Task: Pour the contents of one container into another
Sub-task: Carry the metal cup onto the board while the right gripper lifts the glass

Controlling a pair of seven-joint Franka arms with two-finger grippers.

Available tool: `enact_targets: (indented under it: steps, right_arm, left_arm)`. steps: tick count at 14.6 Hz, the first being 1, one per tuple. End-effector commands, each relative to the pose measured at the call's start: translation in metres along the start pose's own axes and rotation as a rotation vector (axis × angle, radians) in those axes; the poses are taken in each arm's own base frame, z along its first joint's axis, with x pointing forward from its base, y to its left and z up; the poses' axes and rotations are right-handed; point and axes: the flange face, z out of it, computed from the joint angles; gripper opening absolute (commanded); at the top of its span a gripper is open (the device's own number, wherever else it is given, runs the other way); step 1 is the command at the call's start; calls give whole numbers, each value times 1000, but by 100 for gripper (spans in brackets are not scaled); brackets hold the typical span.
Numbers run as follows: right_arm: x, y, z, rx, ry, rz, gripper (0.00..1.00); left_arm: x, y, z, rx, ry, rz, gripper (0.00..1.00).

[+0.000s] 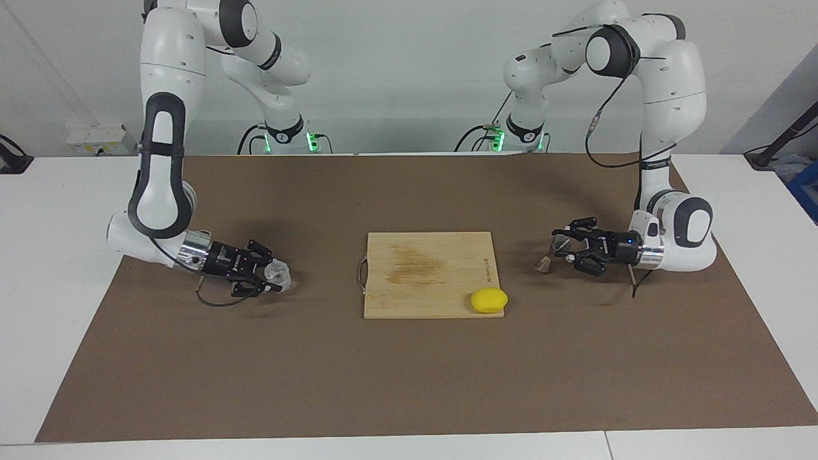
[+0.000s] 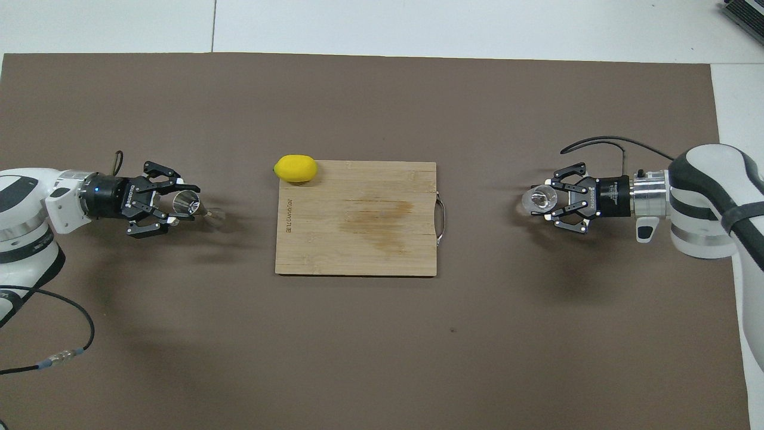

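The clear glass cup [image 1: 280, 275] [image 2: 539, 199] sits between the fingers of my right gripper [image 1: 271, 276] [image 2: 549, 200], low over the brown mat toward the right arm's end of the table. The silver jigger [image 1: 553, 252] [image 2: 192, 206] sits tilted between the fingers of my left gripper [image 1: 567, 246] [image 2: 179, 205], low over the mat toward the left arm's end. Both grippers point sideways toward the middle of the table. I cannot tell whether either container touches the mat. The contents do not show.
A wooden cutting board [image 1: 428, 275] [image 2: 358, 227] with a metal handle lies in the middle, between the two grippers. A yellow lemon [image 1: 489, 300] [image 2: 295, 168] rests on the board's corner farthest from the robots, toward the left arm's end. A brown mat [image 1: 409, 383] covers the table.
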Motion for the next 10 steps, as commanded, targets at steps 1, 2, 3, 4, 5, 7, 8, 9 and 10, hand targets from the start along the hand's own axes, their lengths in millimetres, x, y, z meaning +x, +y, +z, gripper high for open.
enact_targets:
  steps: [1,2,3,4,5,7,8,9,10]
  right_arm:
    - [-27,1,-16,1,4,-8,0]
    - [-37,1,-17,-3,-5,-20,0]
    - [-46,1,-22,-2,-11,-34,0]
    - [-55,1,-27,4,-14,-45,0]
    - [-59,1,-30,9,-14,-54,0]
    - [-62,1,-31,12,-13,-59,0]
    - [-62,1,-31,13,-12,-62,0]
    - [-63,1,-32,13,-13,-70,0]
    - [-66,1,-34,17,-12,-80,0]
  left_arm:
    - [-2,2,39,25,6,-25,21]
    - [1,3,51,35,3,-25,21]
    - [0,8,61,50,11,-35,20]
    - [6,12,65,61,12,-32,19]
    - [9,15,71,66,-4,-31,19]
    - [9,19,76,80,-19,-36,18]
    - [8,19,81,91,-22,-41,18]
    - [4,20,85,105,-36,-49,18]
    - [4,22,93,111,-41,-51,18]
